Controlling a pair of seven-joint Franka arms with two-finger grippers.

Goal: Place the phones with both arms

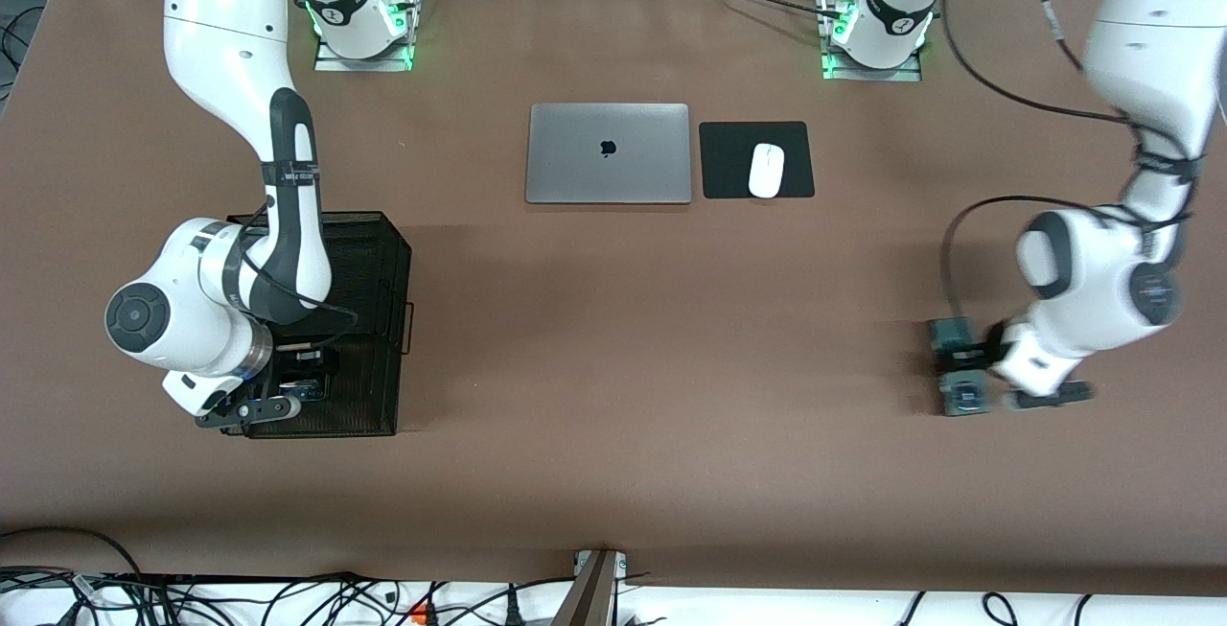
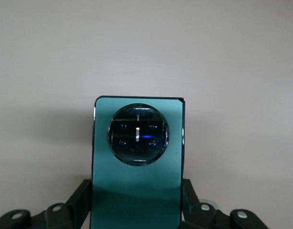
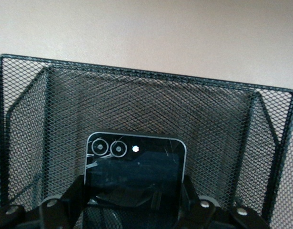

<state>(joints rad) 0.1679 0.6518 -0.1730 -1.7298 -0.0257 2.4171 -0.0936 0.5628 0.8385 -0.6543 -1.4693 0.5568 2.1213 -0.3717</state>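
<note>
My left gripper [image 1: 963, 363] is shut on the dark green phone [image 1: 951, 332] and holds it flat, low over the table at the left arm's end. In the left wrist view the green phone [image 2: 136, 176] with its round camera ring sits between the black fingers [image 2: 80, 200] of the left gripper [image 2: 136, 205]. My right gripper [image 1: 297, 382] is down inside the black mesh basket [image 1: 379, 252]. In the right wrist view the right gripper [image 3: 134, 200] is shut on the small black phone [image 3: 134, 167], with the basket's mesh walls [image 3: 151, 105] around it. The lilac phone is not in view.
A closed silver laptop [image 1: 608, 153] lies at the table's middle near the bases, beside a black mouse pad [image 1: 726, 171] with a white mouse [image 1: 766, 170]. Cables run along the table's edge nearest the front camera.
</note>
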